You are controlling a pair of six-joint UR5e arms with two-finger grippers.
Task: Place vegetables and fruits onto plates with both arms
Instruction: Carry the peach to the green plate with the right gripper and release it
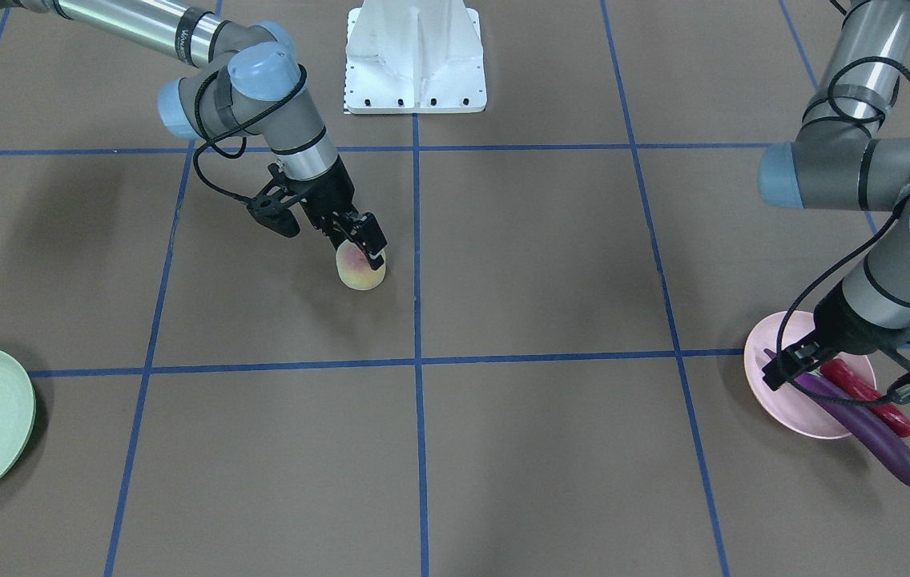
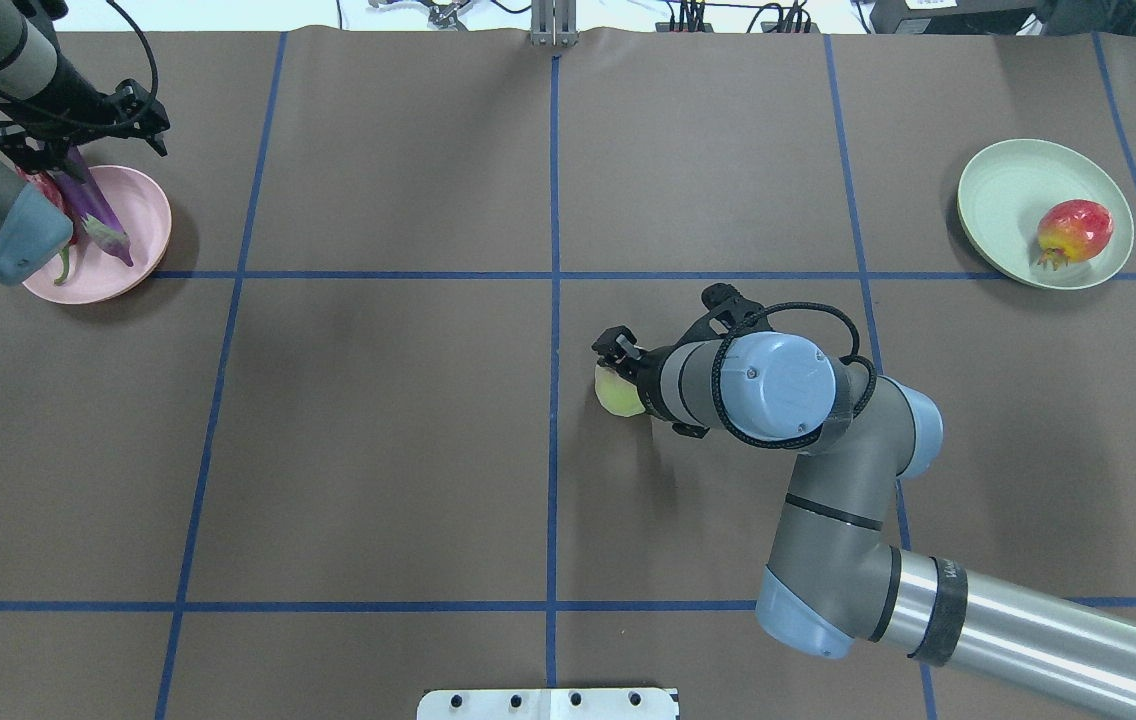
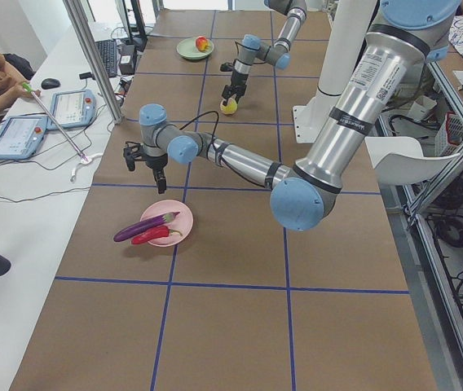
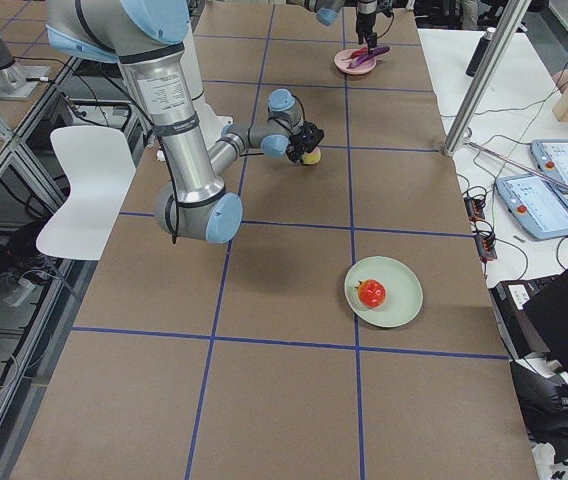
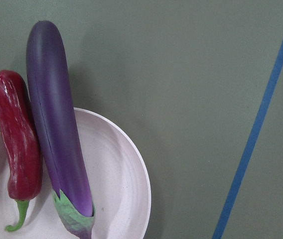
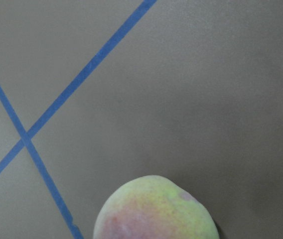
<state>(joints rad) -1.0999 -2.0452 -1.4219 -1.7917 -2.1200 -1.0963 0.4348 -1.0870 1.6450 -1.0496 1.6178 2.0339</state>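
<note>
Looking across the overhead view from its left edge, I am seeing the pale pink plate (image 2: 143, 215) carrying both vegetables. The purple eggplant (image 5: 57, 124) is lying with its calyx end on the plate and its other end sticking out past the rim. The red chili pepper (image 5: 18, 144) is lying alongside it, touching. The left gripper (image 3: 160, 186) is hanging above the plate, clear of both, and its fingers are wide open.

Near the middle of the brown table (image 2: 408, 420), just right of the centre blue tape line (image 2: 553, 480), the yellow-green fruit (image 1: 360, 274) is sitting on the surface. The right gripper (image 1: 360, 250) is reaching down over it, with one finger (image 1: 376, 244) lying against the side facing away from the robot. I cannot tell whether the fingers are clamping it.

At far right, the mint green plate (image 2: 1003, 195) is holding the red-orange fruit (image 2: 1074, 230), off-centre toward the rim.
</note>
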